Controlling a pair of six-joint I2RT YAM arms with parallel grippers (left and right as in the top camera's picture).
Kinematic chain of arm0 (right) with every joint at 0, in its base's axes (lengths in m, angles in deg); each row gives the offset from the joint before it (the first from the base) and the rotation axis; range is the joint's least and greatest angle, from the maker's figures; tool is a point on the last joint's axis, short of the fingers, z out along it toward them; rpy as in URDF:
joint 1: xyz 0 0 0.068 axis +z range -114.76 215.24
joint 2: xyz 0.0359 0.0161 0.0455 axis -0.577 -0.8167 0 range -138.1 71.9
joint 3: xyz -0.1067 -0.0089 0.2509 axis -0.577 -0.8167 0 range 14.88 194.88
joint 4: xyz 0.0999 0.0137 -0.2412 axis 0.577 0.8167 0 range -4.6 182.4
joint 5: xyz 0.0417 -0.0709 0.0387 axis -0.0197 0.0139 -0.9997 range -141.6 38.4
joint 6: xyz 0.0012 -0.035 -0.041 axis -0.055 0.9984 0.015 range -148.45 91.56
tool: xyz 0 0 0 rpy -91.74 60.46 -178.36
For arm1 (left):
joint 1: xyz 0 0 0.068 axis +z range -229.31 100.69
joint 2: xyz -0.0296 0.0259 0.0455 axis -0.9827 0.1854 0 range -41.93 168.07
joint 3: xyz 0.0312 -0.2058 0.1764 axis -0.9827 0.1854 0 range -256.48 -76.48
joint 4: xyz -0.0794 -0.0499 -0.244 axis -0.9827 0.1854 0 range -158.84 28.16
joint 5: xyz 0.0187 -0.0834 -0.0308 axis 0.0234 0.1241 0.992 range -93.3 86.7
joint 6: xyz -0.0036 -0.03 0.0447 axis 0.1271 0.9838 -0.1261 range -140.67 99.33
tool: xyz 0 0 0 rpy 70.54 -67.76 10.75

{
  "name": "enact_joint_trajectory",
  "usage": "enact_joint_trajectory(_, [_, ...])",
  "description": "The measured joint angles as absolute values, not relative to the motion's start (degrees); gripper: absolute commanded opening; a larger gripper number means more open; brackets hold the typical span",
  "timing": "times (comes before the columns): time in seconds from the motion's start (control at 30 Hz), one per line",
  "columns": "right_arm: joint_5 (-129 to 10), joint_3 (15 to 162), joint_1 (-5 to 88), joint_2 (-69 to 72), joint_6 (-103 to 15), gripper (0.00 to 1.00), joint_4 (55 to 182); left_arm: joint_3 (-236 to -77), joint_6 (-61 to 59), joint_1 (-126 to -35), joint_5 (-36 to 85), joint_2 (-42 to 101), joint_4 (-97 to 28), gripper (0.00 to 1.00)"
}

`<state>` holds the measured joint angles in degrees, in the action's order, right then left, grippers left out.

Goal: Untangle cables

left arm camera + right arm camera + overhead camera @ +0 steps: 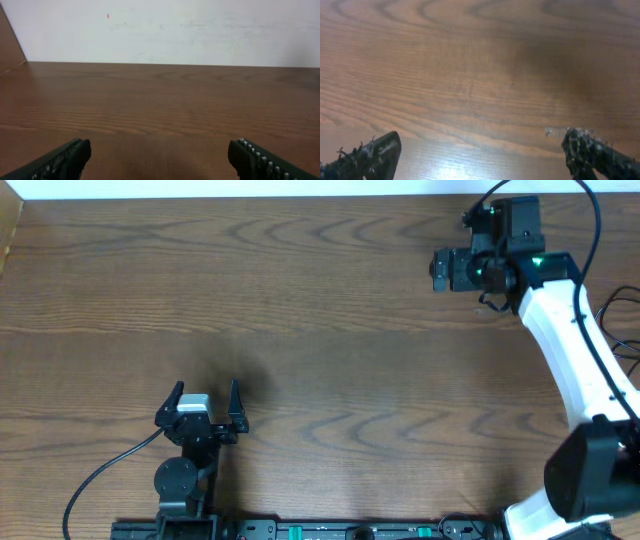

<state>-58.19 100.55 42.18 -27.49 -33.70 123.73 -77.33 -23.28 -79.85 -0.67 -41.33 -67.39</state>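
Note:
Black cables show on both my arms in the overhead view. My left gripper sits near the table's front left, open and empty, with bare wood between its fingers in the left wrist view. My right gripper is at the far right of the table, pointing left. It is open and empty, over bare wood in the right wrist view.
The brown wooden table fills the overhead view. A thin black cable runs from the left arm near its gripper. Black arm cables loop at the right edge. A white wall stands behind the table's far edge.

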Motion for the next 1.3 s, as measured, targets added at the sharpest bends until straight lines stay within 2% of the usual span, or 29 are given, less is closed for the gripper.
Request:
enact_joint_trajectory(0.13, [-58.0,91.9,42.2,-20.8,-33.6,0.99,112.3,-77.4,-23.3,-79.8,-0.7,-41.3,-67.4,0.93])
enact_joint_trajectory(0.6, [-57.9,43.7,39.9,6.5,-33.4,0.99,65.0,-77.5,-23.3,-79.8,-0.7,-41.3,-67.1,0.93])
enact_joint_trajectory(0.73, [-57.9,33.7,39.0,13.2,-33.4,0.99,55.9,-77.5,-23.3,-79.8,-0.7,-41.3,-67.2,0.93])
enact_joint_trajectory(1.1, [-56.0,17.3,35.5,31.8,-33.4,0.99,52.7,-77.6,-23.3,-79.8,-0.7,-41.3,-67.1,0.93])
enact_joint_trajectory(1.3, [-55.4,15.4,34.5,40.7,-33.4,0.99,61.6,-77.6,-23.3,-79.8,-0.7,-41.3,-67.1,0.93])
